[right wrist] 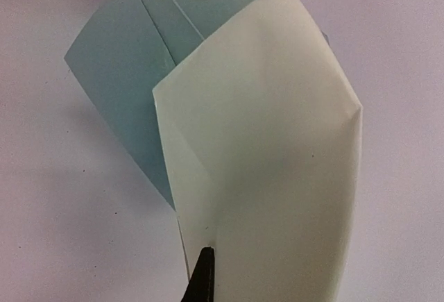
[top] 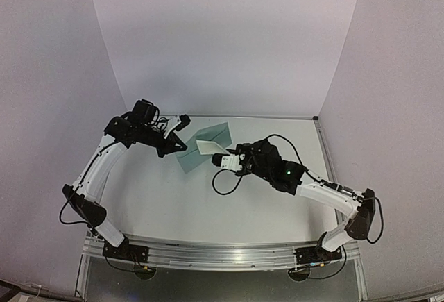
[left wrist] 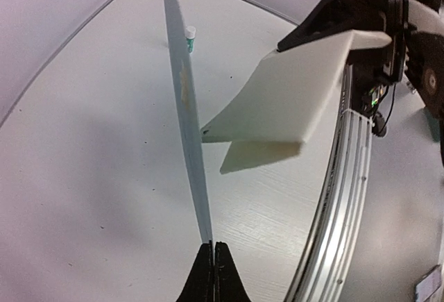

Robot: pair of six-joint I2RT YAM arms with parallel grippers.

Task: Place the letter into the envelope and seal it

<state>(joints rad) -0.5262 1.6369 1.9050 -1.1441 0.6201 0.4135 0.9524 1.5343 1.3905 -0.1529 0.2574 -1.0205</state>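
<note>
You are looking at a white table point(top: 173, 205) with three tall walls around it. The back wall point(top: 222, 38), the left wall point(top: 41, 107) and the right wall point(top: 395, 107) are all plain and pale purple. A shiny metal rail point(top: 222, 255) runs along the near edge of your table. The light is soft, and the shadows on the table top are faint. Up close you can see tiny dark specks on it.

Bench point(top: 173, 205): white flat top with faint dark specks. Metal rail point(top: 229, 255) runs along its near edge. One small white-capped teal stick point(left wrist: 190, 38) stands upright on the surface.
</note>
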